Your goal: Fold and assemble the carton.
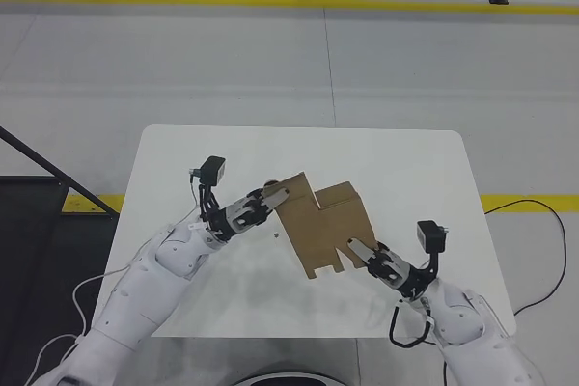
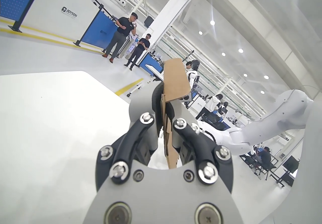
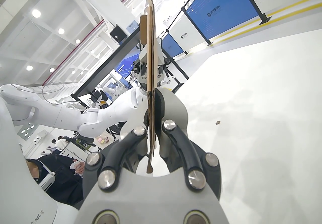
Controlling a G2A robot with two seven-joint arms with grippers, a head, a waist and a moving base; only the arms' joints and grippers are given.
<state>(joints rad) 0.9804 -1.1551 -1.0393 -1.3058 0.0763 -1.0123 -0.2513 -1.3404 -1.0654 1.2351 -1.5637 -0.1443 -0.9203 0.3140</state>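
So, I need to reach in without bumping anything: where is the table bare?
Bare: the strip between the carton and the table's far edge, and the far corner past the right gripper. Crowded: mid-table, where it and the left gripper clamp the carton.

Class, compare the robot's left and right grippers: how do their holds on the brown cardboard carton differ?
The left gripper pinches the brown cardboard carton at its far corner; the right gripper pinches a flap on its near edge. The left gripper sits farther up the white table, the right gripper closer to the robot's side. Both have fingers shut on cardboard.
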